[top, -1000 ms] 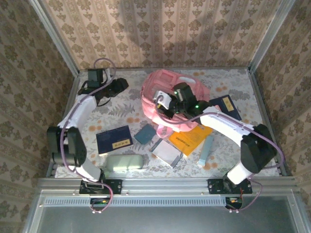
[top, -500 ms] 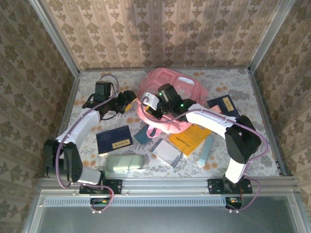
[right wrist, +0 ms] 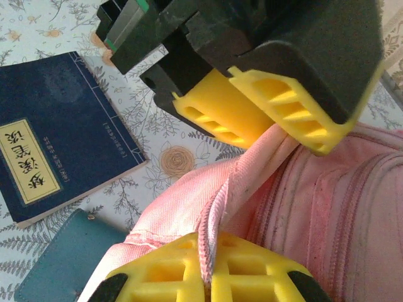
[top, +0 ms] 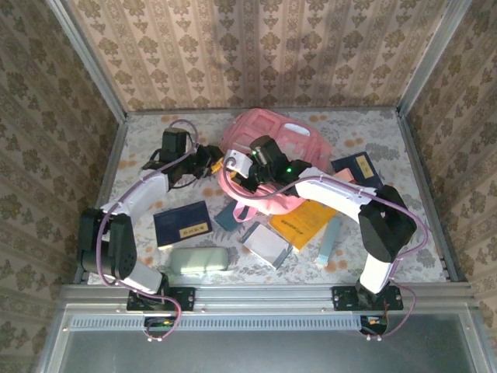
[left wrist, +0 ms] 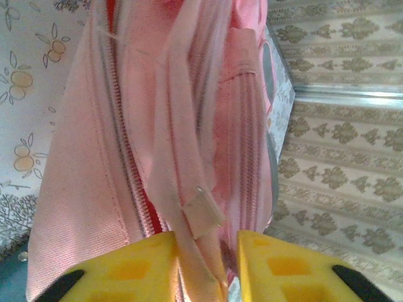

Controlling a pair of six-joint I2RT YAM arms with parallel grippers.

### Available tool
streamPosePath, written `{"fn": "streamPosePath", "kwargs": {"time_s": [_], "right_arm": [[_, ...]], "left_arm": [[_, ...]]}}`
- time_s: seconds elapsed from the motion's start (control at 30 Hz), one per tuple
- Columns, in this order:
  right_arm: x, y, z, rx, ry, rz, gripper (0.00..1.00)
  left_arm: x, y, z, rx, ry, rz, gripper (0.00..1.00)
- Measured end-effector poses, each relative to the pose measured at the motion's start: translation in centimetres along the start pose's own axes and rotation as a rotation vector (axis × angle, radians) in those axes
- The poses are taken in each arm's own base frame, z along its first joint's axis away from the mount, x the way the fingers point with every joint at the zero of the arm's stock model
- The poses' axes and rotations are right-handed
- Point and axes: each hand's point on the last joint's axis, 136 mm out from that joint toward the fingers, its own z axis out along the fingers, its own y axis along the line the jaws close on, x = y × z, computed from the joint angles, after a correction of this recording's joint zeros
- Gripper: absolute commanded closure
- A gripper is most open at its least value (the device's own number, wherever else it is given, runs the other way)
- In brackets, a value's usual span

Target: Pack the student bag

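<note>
**Opening the bag for packing.** The pink bag (top: 291, 140) lies at the far middle of the desk (top: 144, 136), and the items to be packed are spread on the near side of it. The right end effector (right wrist: 208, 267) is closed on a folded edge of the bag's fabric beside a zip line, apparently to anchor one lip of the opening. The left end effector (left wrist: 208, 270) straddles a pale pink strip (left wrist: 165, 145) of the bag. Its fingers (left wrist: 277, 267) stand close on either side, but they do not clamp the strip yet. The two end effectors sit just beside each other, which suggests the lips are to be drawn apart so that the bag can take its load. Writing: the blue book (right wrist: 56, 126) carries a yellow label (right wrist: 28, 160) with a column of dark Chinese characters that cannot be read with confidence at this tilt. The orange book (top: 303, 220) bears dark print too small to read. No brand mark can be made out on the bag.
</note>
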Motion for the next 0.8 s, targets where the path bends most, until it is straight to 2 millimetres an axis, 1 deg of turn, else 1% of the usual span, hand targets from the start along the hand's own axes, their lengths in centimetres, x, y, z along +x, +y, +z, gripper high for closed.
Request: {"fn": "streamPosePath", "kwargs": {"time_s": [0.03, 0.07, 0.1, 0.17, 0.2, 0.23, 0.27, 0.33, 0.4, 0.53, 0.6, 0.7, 0.73, 0.8], "right_arm": [[0.0, -0.1, 0.0, 0.003, 0.001, 0.0, 0.96], [0.1, -0.1, 0.0, 0.005, 0.005, 0.001, 0.92], [0.2, -0.1, 0.1, 0.006, 0.008, 0.002, 0.83], [0.4, -0.1, 0.2, 0.005, 0.012, -0.001, 0.48], [0.3, -0.1, 0.2, 0.005, 0.01, -0.003, 0.33], [0.1, 0.0, 0.2, 0.006, 0.003, -0.007, 0.26], [-0.2, 0.1, 0.2, 0.01, -0.01, -0.014, 0.21], [-0.1, 0.4, -0.2, 0.016, -0.029, -0.029, 0.18], [0.4, 0.7, -1.0, 0.025, -0.03, -0.039, 0.18], [0.0, 0.1, -2.5, 0.079, -0.036, -0.058, 0.19], [0.1, -0.5, -3.2, 0.119, -0.034, -0.07, 0.22], [0.7, -1.1, -3.7, 0.172, -0.025, -0.084, 0.27], [1.0, -1.3, -3.7, 0.186, -0.022, -0.087, 0.29], [1.4, -1.6, -3.8, 0.217, -0.017, -0.094, 0.37]], "left_arm": [[0.0, 0.1, 0.2, -0.002, 0.003, -0.007, 0.88], [0.0, 0.1, 0.3, 0.001, 0.007, -0.011, 0.94], [0.0, 0.1, 0.3, 0.004, 0.008, -0.012, 0.98], [-0.1, -0.1, 0.4, 0.013, 0.007, -0.019, 1.0], [-0.1, -0.2, 0.4, 0.016, 0.006, -0.017, 1.0], [-0.1, -0.2, 0.4, 0.019, 0.006, -0.017, 1.0], [-0.1, -0.3, 0.4, 0.021, 0.006, -0.016, 1.0], [-0.2, -0.5, 0.3, 0.024, 0.006, -0.02, 1.0], [-0.4, -1.0, 0.2, 0.034, 0.001, -0.022, 1.0], [-0.9, -3.4, -0.4, 0.082, 0.001, -0.013, 1.0], [-1.1, -4.6, -0.7, 0.109, 0.0, -0.003, 1.0], [-1.3, -5.8, -1.0, 0.13, 0.001, 0.001, 1.0], [-1.4, -6.0, -1.0, 0.134, 0.003, 0.003, 1.0], [-1.3, -5.9, -0.8, 0.13, 0.011, -0.001, 1.0]]}}
